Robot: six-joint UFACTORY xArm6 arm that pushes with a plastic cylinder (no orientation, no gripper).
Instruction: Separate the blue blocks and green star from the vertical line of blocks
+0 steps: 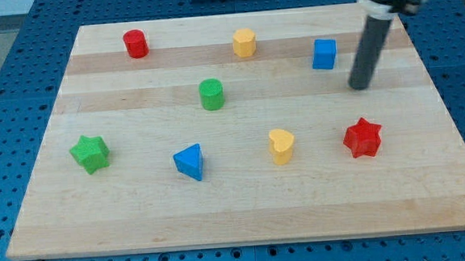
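My tip (361,85) rests on the board at the view's upper right, just right of and slightly below the blue cube (324,54), not touching it. The blue triangle (190,161) lies low in the middle-left. The green star (89,153) sits at the left. A green cylinder (212,94) stands near the centre. A yellow hexagon (244,42) is at the top middle and a yellow heart (281,145) below it.
A red cylinder (136,43) stands at the top left. A red star (362,137) lies at the right, below my tip. The wooden board (430,183) sits on a blue perforated table.
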